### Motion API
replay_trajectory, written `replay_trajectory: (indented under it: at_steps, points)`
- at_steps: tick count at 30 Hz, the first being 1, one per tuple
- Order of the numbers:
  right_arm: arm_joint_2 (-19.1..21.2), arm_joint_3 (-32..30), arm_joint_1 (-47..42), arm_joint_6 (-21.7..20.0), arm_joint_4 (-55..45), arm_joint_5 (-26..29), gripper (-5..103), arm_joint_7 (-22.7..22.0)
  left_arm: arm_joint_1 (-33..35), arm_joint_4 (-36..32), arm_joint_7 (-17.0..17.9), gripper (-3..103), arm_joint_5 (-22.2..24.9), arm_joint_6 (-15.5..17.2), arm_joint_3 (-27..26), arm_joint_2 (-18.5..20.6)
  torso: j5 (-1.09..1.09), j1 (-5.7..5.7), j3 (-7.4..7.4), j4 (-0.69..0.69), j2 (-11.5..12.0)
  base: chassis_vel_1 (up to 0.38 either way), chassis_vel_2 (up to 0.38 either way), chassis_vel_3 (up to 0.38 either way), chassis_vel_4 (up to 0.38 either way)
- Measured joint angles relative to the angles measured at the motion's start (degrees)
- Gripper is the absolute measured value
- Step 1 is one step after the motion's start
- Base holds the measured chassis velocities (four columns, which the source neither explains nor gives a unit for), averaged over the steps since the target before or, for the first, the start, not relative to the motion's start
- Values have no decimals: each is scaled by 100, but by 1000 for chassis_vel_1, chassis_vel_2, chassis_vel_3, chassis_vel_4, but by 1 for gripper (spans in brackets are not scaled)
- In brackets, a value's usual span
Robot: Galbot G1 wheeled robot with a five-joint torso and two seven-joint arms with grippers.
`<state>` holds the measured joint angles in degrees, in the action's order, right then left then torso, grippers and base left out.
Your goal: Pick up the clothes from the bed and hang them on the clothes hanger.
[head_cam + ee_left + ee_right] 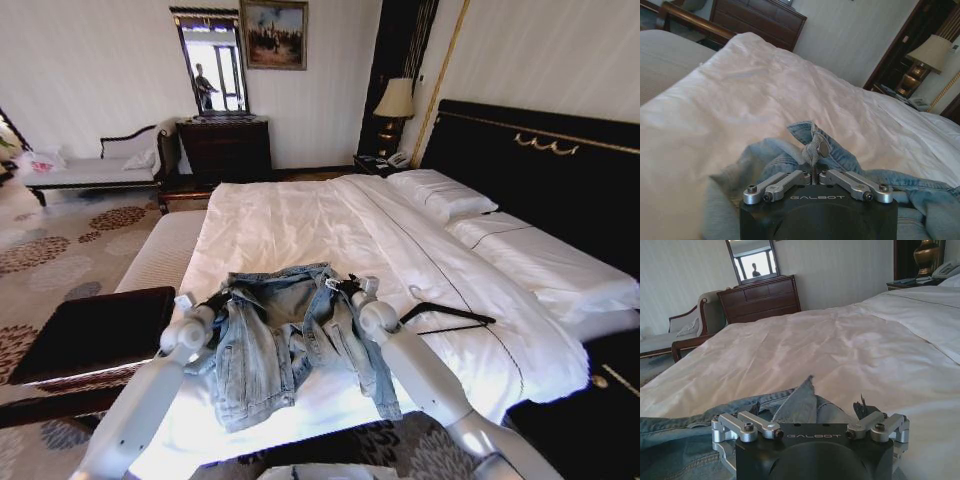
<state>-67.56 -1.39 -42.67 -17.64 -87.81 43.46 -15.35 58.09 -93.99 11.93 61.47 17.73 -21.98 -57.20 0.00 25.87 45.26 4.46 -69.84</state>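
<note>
denim jacket [285, 340] lies on the bed [300, 230] at its foot end; my left gripper [216, 300] is clamped on the jacket's collar fabric; my right gripper [345, 285] is at the opposite shoulder, wide open; hanger [447, 315] lies on the sheet just beside the jacket, headboard side

One denim jacket [285, 335] on the bed [300, 225], one black hanger [447, 316] just beside the jacket, two white pillows [440, 193] at the headboard, two grippers at the jacket's collar, one lamp [395, 100] beyond the bed.
</note>
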Motion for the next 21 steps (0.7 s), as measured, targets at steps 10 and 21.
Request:
replay_trajectory:
  at_steps: [10, 21]
  points:
    - [126, -105, -182, -11, -300, 131, 100, 2, -207, 755, -272, 3, -324, -47, 52, -37, -1, 1, 1, 1, 1, 0, 0, 0, 0]
    - [243, -200, -349, -24, -485, 176, 100, 1, -76, 976, -294, 41, -655, -11, 67, -109, 0, 1, 1, 1, 0, 0, 0, 0, 0]
